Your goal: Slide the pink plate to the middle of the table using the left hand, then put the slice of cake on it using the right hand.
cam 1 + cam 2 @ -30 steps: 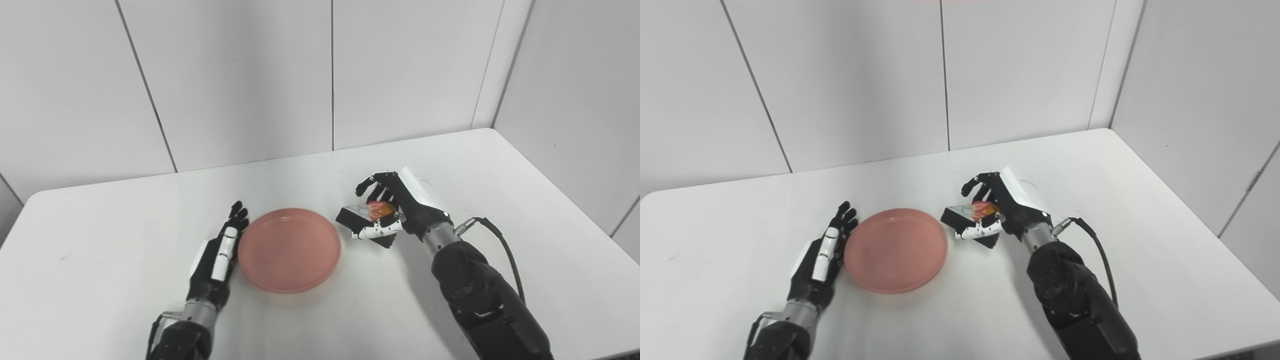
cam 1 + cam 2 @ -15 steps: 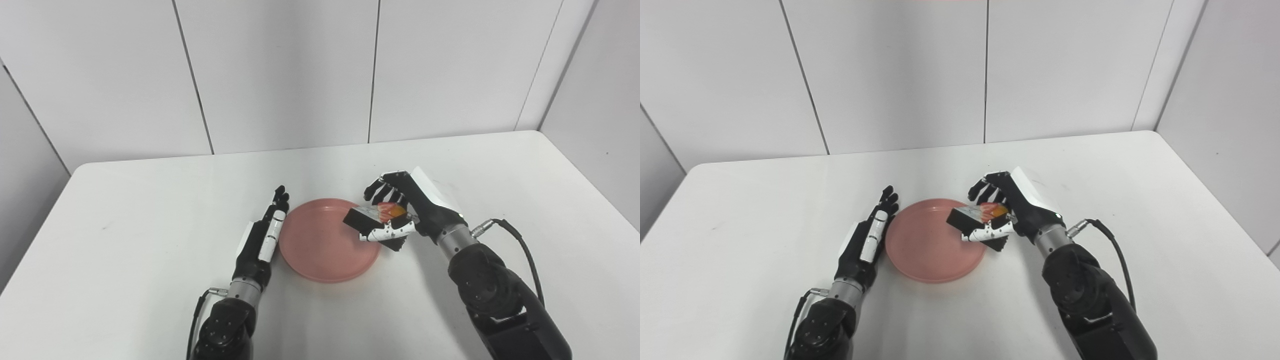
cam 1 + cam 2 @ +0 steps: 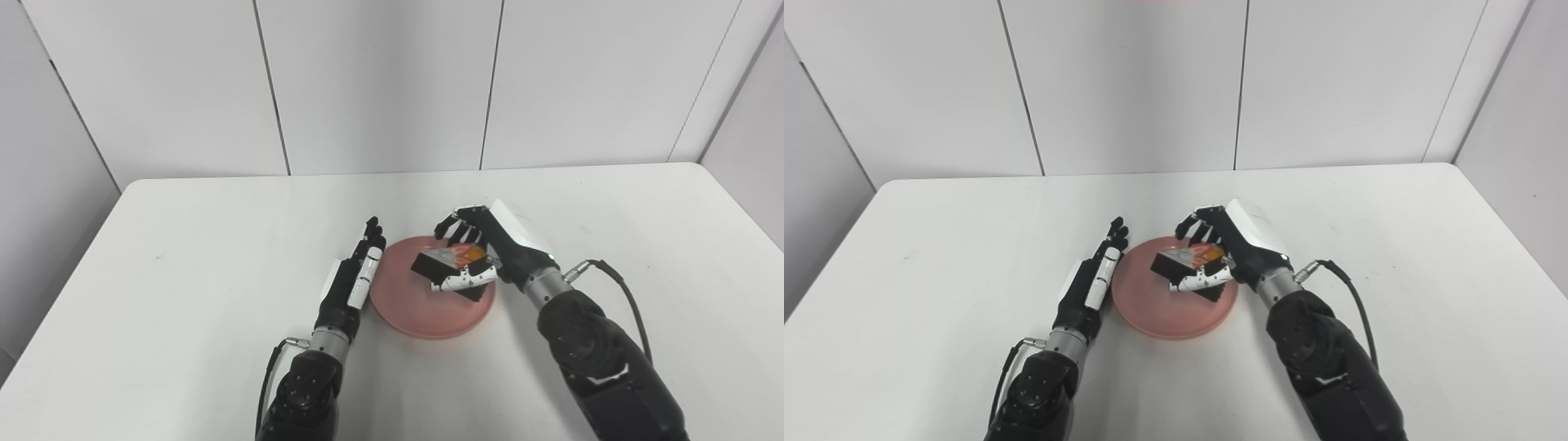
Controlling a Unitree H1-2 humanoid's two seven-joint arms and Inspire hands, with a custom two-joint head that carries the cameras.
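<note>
The pink plate (image 3: 422, 309) lies flat near the middle of the white table (image 3: 184, 257). My right hand (image 3: 490, 245) is shut on the slice of cake (image 3: 450, 264), a dark wedge with white icing and red and orange fruit on top. The cake hangs over the right half of the plate; whether it touches the plate cannot be told. My left hand (image 3: 352, 285) stands open, fingers straight, with its palm against the plate's left rim. In the right eye view the cake (image 3: 1182, 260) and the plate (image 3: 1157, 306) show the same relation.
White wall panels close the table's far edge and both sides. A black cable (image 3: 618, 294) loops out from my right wrist. Bare table surface stretches to the left and right of both arms.
The camera has swung, shifting the whole picture. My right hand has carried the cake from beside the plate's right rim to over the plate. My left hand stays against the plate's left rim.
</note>
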